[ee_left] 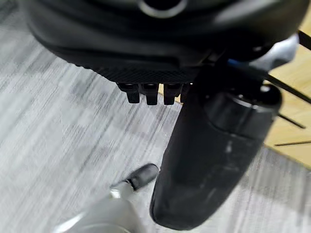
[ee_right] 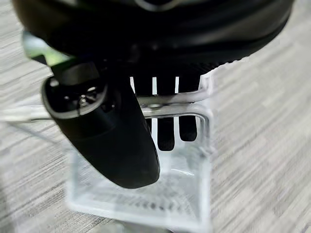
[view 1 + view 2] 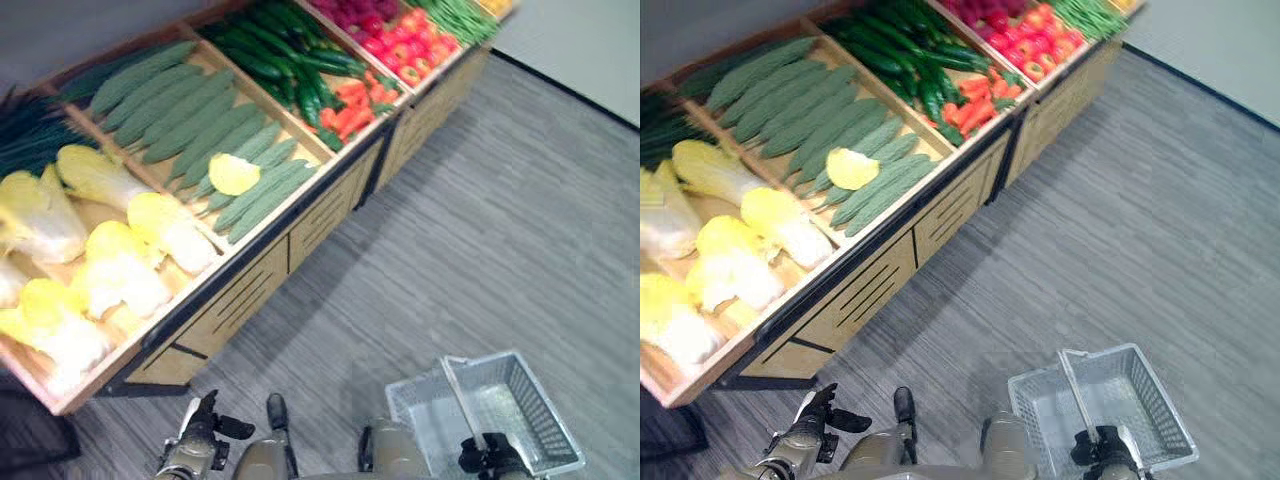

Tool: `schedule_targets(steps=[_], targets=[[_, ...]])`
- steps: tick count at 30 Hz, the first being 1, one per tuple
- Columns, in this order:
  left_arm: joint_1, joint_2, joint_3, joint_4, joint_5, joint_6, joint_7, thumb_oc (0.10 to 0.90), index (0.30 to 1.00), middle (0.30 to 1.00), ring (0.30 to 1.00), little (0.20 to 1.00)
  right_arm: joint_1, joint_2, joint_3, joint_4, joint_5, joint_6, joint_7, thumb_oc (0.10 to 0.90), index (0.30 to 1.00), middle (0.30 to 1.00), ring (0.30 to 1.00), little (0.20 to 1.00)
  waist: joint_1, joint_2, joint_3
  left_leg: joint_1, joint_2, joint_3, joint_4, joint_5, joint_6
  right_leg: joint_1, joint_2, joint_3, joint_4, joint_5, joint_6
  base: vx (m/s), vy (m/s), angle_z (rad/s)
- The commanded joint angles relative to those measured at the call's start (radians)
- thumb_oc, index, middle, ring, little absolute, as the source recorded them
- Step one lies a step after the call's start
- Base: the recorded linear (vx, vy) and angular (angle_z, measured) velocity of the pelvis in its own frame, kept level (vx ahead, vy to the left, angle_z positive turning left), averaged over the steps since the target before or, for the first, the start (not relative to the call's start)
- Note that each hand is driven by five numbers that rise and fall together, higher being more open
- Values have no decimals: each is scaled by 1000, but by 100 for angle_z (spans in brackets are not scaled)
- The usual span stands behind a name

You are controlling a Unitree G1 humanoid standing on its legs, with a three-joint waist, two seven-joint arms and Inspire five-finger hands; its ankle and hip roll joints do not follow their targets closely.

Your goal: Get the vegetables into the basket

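A slanted wooden display stand (image 3: pixel 330 215) stands on a grey striped floor (image 3: pixel 500 220), split by dividers into compartments. From the near end they hold pale yellow-white cabbages (image 3: pixel 120 270), bumpy green gourds (image 3: pixel 200 120) with one yellow piece (image 3: pixel 233 173) among them, dark cucumbers (image 3: pixel 275 50) and red-orange carrots (image 3: pixel 350 105). Farther along lie more red vegetables (image 3: pixel 410 45).
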Motion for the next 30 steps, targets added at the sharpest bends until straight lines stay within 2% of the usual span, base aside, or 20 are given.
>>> schedule_targets(steps=[1,2,3,5,6,8,11,13,14,15,17,18,21,22,24,30], targets=[[6,5,33,-11,-8,-20,7,900,1000,1000,1000,1000,-31,-62,-20,-27,16,-29,-21,400,300,300,300,300,-7,29,50,63,20,-22,23,-33,-101,68,21,-19,-173,258,3,169,-132,78],[2,5,28,-1,-4,-19,3,900,1000,1000,1000,1000,-37,-62,-16,-25,20,-28,-20,400,300,300,300,300,-19,31,54,74,16,-55,24,-43,-106,50,28,30,-240,263,10,259,-213,104],[-5,12,34,12,-6,-21,9,900,1000,1000,1000,1000,-34,-60,-20,-31,25,-32,-20,400,300,300,300,300,-33,29,61,88,13,-119,39,-62,-116,35,28,104,-295,288,23,342,-281,104],[-12,18,40,29,-3,-21,11,900,1000,1000,1000,1000,-24,-60,-29,-35,29,-33,-19,400,300,300,300,300,-47,30,60,93,14,-202,59,-86,-125,18,23,186,-336,298,33,309,-303,129],[-11,19,40,33,1,-20,12,900,1000,1000,1000,1000,-16,-60,-38,-36,31,-33,-18,400,300,300,300,300,-48,26,60,99,14,-231,67,-96,-132,11,19,206,-339,303,38,259,-327,161],[-5,22,51,45,7,-16,10,900,1000,1000,1000,1000,5,-60,-52,-37,30,-31,-14,400,300,300,300,300,-43,16,55,103,14,-286,94,-112,-143,39,9,189,-314,284,36,188,-335,168],[4,24,65,59,5,-9,13,900,1000,1000,1000,1000,2,-62,-46,-41,23,-31,-9,400,300,300,300,300,-46,9,42,108,35,-311,93,-112,-155,53,22,174,-308,275,31,149,-334,115],[28,18,96,68,-10,-6,24,900,1000,1000,1000,1000,0,-78,-33,-34,7,-34,-4,400,300,300,300,300,-38,14,21,110,85,-327,96,-97,-176,80,63,146,-313,249,4,159,-371,40],[28,18,96,68,-10,-6,24,900,1000,1000,1000,1000,0,-78,-32,-34,7,-34,-4,400,300,300,300,300,-39,14,21,110,86,-327,95,-97,-177,80,64,146,-313,249,4,121,-337,38],[31,6,90,61,-10,-5,28,900,1000,1000,1000,1000,2,-93,-29,-41,1,-41,-8,400,300,300,300,300,-33,21,16,100,110,-334,100,-76,-190,90,84,117,-308,232,-12,90,-287,31],[30,0,83,59,-6,-4,29,900,1000,1000,1000,1000,3,-100,-31,-41,1,-41,-8,400,300,300,300,300,-35,25,17,91,116,-332,104,-65,-194,94,85,101,-305,225,-17,55,-224,26],[21,-13,60,51,3,-4,28,900,1000,1000,1000,1000,10,-109,-40,-40,5,-41,-11,400,300,300,300,300,-45,32,21,72,128,-287,113,-41,-195,104,79,68,-297,210,-23,2,-124,51],[10,-19,35,30,11,-6,31,900,1000,1000,1000,1000,29,-98,-47,-30,16,-38,-12,400,300,300,300,300,-68,44,26,60,145,-157,94,-18,-194,116,71,31,-293,198,-30,-8,-85,63],[10,-19,35,30,11,-6,31,900,1000,1000,1000,1000,29,-98,-47,-30,16,-38,-12,400,300,300,300,300,-68,44,26,60,145,-157,94,-18,-194,116,71,31,-293,198,-30,-3,-16,52],[20,-23,25,36,31,-4,33,900,1000,1000,1000,1000,45,-82,-51,-14,23,-34,-8,400,300,300,300,300,-75,61,13,66,153,-97,50,8,-205,123,72,13,-311,203,-29,27,3,30],[34,-23,48,49,19,1,37,900,1000,1000,1000,1000,52,-60,-39,-8,21,-33,0,400,300,300,300,300,-72,70,-11,80,154,-86,-10,21,-212,138,59,1,-353,226,-12,22,52,8]])
